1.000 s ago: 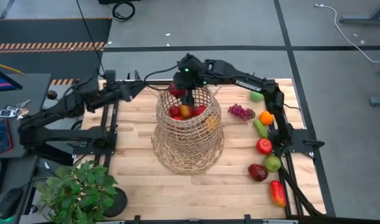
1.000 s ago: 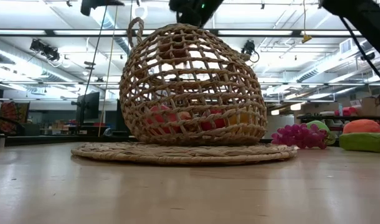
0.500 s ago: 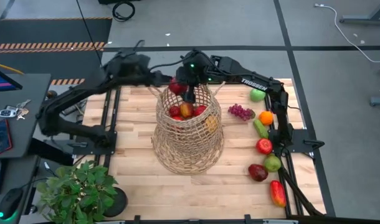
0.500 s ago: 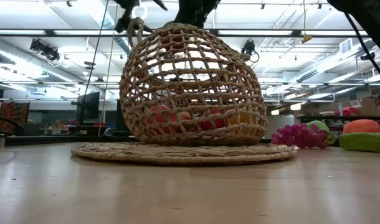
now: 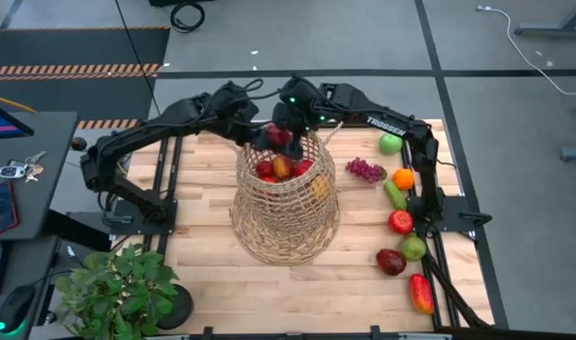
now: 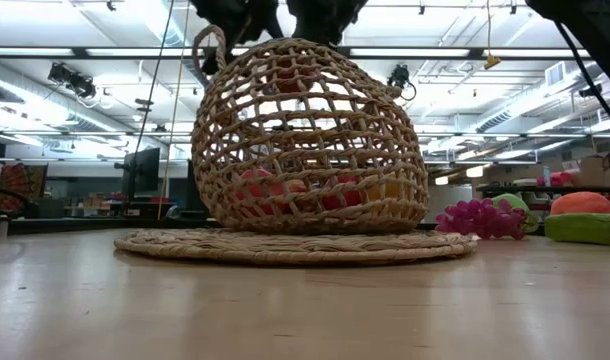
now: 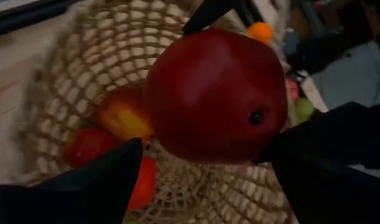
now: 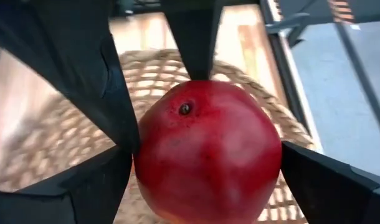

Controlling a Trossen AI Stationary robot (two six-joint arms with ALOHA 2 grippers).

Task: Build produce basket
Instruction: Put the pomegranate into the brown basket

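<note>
Basket: the basket [image 5: 286, 203] stands upright at mid-tabletop [image 5: 203, 274], neck up, so produce can be lowered in from above.
Contents: several red and yellow pieces lie inside, visible through the weave [image 6: 285, 190].
Red fruit: a dark red apple-like fruit [image 8: 205, 149] sits just above the neck, between both hands; probably a handover or a joint release into the basket.
Right hand: the right hand [image 5: 286, 132] has its fingers spread wide on either side of the fruit, flanking or lightly gripping it.
Left hand: the left hand [image 5: 255, 127] brackets the same fruit [image 7: 215, 96]; firm hold cannot be told.
Remaining produce: grapes [image 5: 364, 170], green apple [image 5: 390, 144], orange [image 5: 402, 178] and others wait along the right edge.
Change: the left arm, already just left of the basket one second ago, has moved in to the neck.
</note>
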